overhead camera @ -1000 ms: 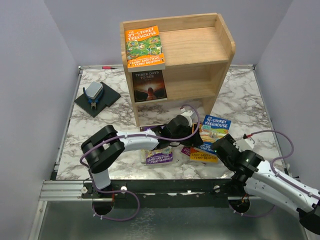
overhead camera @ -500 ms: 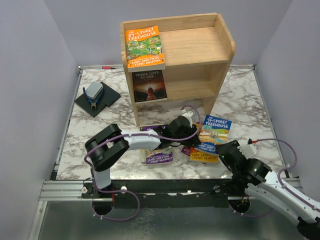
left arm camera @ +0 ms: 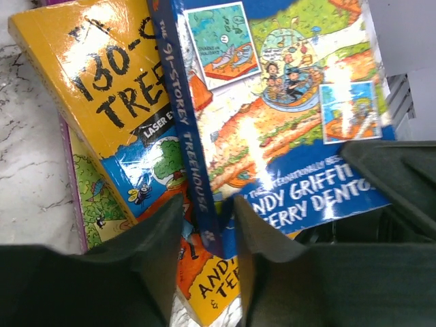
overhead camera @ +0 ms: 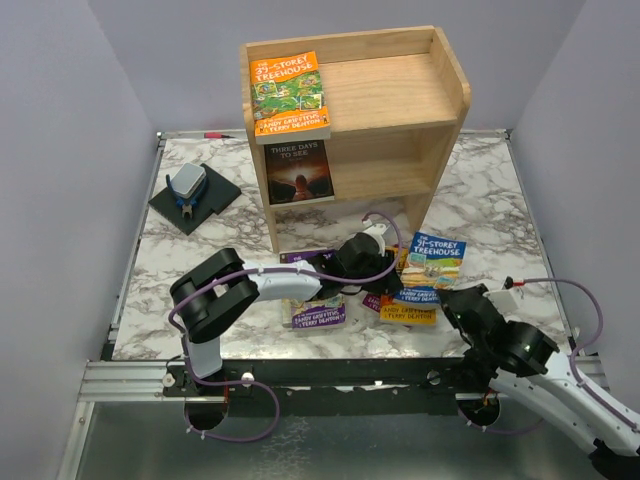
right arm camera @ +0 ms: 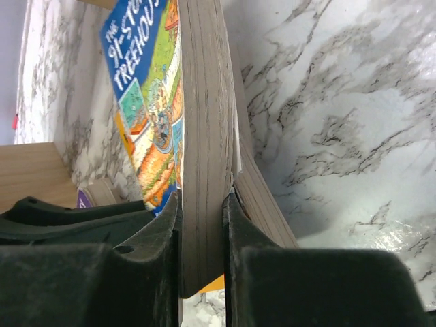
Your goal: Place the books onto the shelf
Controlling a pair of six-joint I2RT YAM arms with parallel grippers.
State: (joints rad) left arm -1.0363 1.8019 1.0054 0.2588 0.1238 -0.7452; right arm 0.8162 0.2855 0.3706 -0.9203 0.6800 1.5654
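Observation:
The blue book (overhead camera: 434, 258) lies tilted on a yellow book (overhead camera: 408, 314) in front of the shelf (overhead camera: 400, 95). My left gripper (left arm camera: 208, 238) is partly open at the blue book's spine (left arm camera: 187, 157); from above, the left gripper (overhead camera: 392, 263) sits at the book's left edge. My right gripper (right arm camera: 202, 204) is shut on the same book's page edge (right arm camera: 203, 136), and from above the right gripper (overhead camera: 448, 298) is at the book's near corner. An orange book (overhead camera: 290, 95) lies on the shelf's top. A purple book (overhead camera: 318, 313) lies partly under my left arm.
A dark book titled "Three Days to See" (overhead camera: 298, 172) leans in the shelf's lower tier. A black pad with a blue-grey tool (overhead camera: 193, 195) sits at the far left. Grey walls close in the marble table (overhead camera: 200, 250) on three sides.
Both grippers have closed, the left partly at the blue book's spine and the right on its page edge. The right arm rose a little, and the blue book shifted slightly right.

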